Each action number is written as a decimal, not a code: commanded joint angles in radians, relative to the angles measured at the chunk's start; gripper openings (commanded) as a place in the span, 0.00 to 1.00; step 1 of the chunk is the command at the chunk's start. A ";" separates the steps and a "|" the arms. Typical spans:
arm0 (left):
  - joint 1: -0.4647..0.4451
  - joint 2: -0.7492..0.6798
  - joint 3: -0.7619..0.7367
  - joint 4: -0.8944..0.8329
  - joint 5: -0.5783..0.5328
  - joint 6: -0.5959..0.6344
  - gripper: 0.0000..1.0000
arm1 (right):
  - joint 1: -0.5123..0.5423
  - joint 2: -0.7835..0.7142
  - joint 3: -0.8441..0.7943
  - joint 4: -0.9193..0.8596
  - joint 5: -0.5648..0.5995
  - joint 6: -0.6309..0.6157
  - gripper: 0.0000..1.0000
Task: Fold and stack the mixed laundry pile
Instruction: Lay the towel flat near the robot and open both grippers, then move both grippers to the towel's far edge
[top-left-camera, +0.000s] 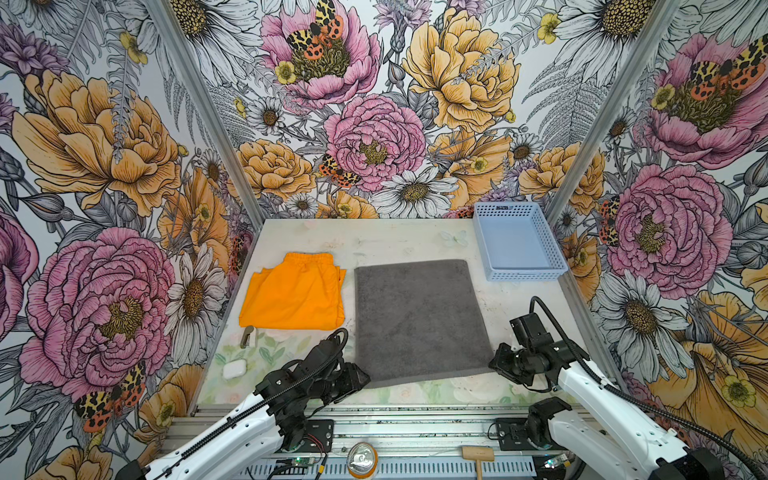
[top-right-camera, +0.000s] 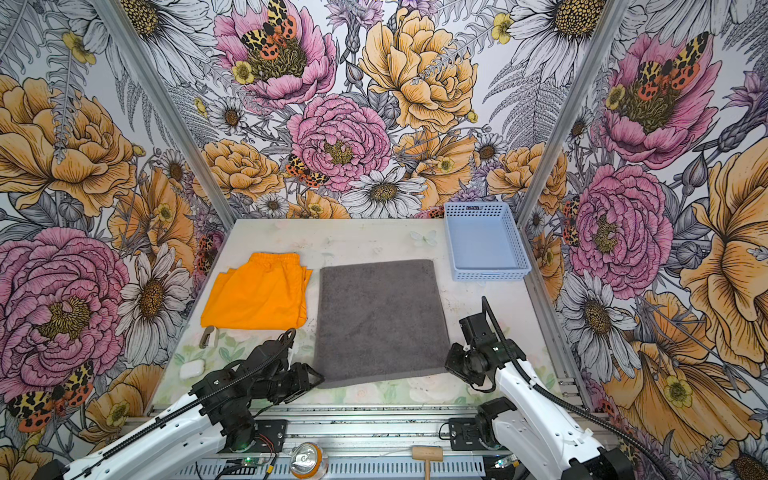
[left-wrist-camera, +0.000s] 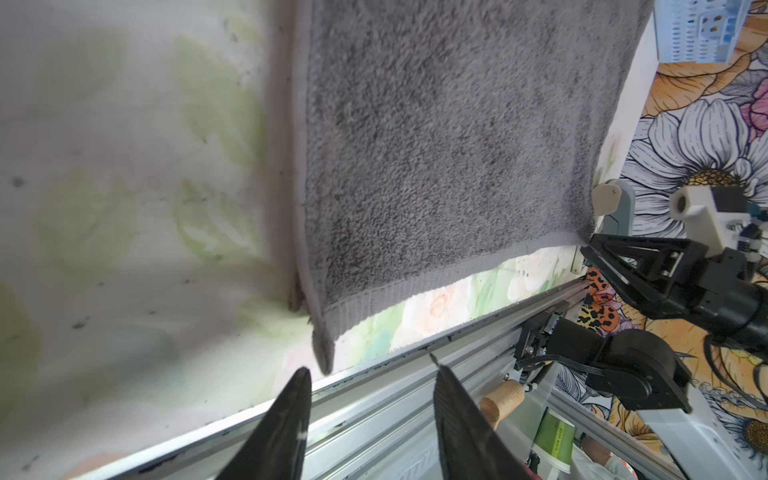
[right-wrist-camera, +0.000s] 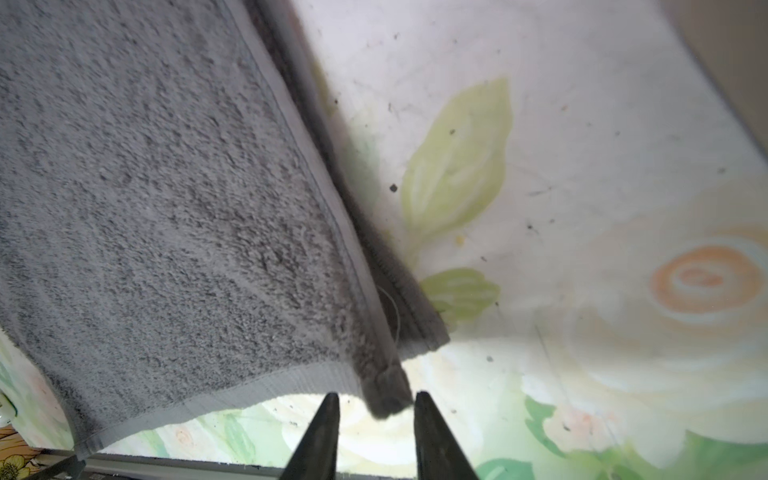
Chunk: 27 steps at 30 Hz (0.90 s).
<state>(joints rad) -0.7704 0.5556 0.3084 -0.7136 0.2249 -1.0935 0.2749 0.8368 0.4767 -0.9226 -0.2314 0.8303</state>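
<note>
Two-layered grey towel (top-left-camera: 419, 320), orange shorts (top-left-camera: 295, 295) folded

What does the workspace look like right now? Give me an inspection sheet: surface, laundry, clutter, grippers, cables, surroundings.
Surface: pale floral-print table, scuffed and speckled with dirt.
Job's things: orange shorts folded, far left; grey terry towel folded flat at centre, narrowly apart from them; not stacked.
Clutter: empty blue basket, white earbud case and small clip on the table; drink can and wooden mallet on the front rail.
Grippers: left gripper open, the towel's near corner between its fingertips; right gripper open, the other near corner between its jaws.
Cables: black ribbed cable along each arm, neither on the cloth.
Surroundings: flowered wallpaper on three sides, aluminium frame.
</note>
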 joint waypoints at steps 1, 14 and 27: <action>-0.007 -0.012 0.068 -0.089 -0.097 -0.013 0.52 | 0.007 -0.032 0.069 -0.072 0.034 0.004 0.33; 0.190 0.384 0.236 0.275 -0.100 0.255 0.60 | 0.001 0.328 0.333 0.202 0.132 -0.203 0.37; 0.499 1.028 0.692 0.554 0.014 0.622 0.51 | -0.100 0.935 0.821 0.479 0.085 -0.391 0.36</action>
<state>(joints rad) -0.2913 1.4906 0.9253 -0.2291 0.1780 -0.5896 0.1825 1.6997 1.2110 -0.5026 -0.1287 0.5045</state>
